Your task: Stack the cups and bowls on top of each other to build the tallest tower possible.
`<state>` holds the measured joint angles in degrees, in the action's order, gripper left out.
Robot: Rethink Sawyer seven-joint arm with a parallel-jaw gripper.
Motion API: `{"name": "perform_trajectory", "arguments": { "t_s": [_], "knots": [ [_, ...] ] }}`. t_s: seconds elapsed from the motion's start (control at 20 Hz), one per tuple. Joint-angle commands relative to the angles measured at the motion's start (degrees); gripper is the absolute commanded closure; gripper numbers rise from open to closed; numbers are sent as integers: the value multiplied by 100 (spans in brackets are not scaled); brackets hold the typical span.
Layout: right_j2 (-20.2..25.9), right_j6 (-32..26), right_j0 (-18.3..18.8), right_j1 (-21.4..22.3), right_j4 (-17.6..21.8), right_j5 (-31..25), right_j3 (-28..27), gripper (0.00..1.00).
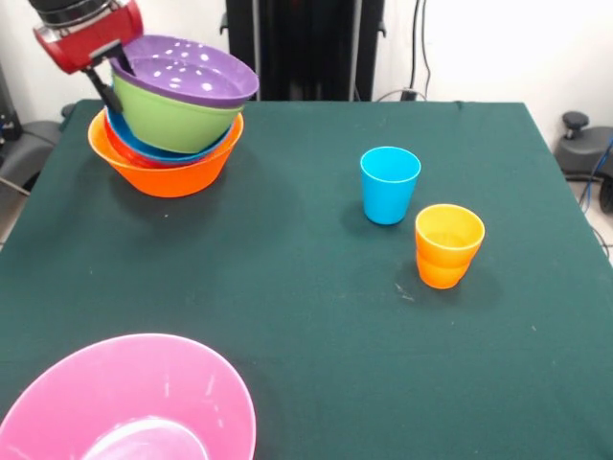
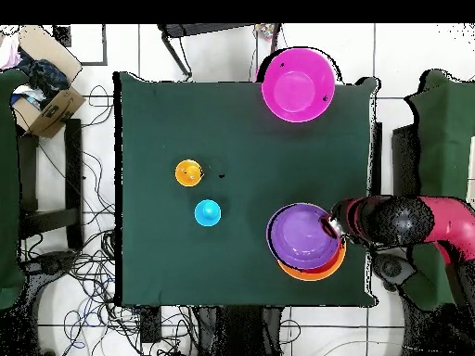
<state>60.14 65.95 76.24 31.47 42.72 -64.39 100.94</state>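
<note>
The tower stands at the front view's far left: a big orange bowl (image 1: 172,177) holds a red-orange bowl (image 1: 117,149), a blue bowl (image 1: 144,146), a green bowl (image 1: 177,120) and a purple bowl (image 1: 187,72). The green and purple bowls sit tilted. My gripper (image 1: 107,77) is shut on the left rim of the purple bowl, with the green one under it. In the overhead view the gripper (image 2: 331,225) is at the purple bowl's (image 2: 301,232) right rim. A blue cup (image 1: 390,184) and nested yellow-orange cups (image 1: 448,245) stand upright at mid-right. A pink bowl (image 1: 134,402) sits near the front-left edge.
The table (image 1: 306,316) has a dark green cloth. In the overhead view the pink bowl (image 2: 297,85) is at the top edge, the blue cup (image 2: 208,213) and orange cups (image 2: 188,171) left of centre. A cardboard box (image 2: 42,97) lies off the table.
</note>
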Motion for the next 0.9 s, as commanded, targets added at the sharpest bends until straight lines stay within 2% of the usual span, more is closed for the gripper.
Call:
{"name": "perform_trajectory", "arguments": {
  "t_s": [0.05, 0.9],
  "knots": [
    [-634, -403, -488, -387, 166, 101, 30, 100],
    [-967, -825, -582, -290, 98, -343, -304, 100]
  ]
}}
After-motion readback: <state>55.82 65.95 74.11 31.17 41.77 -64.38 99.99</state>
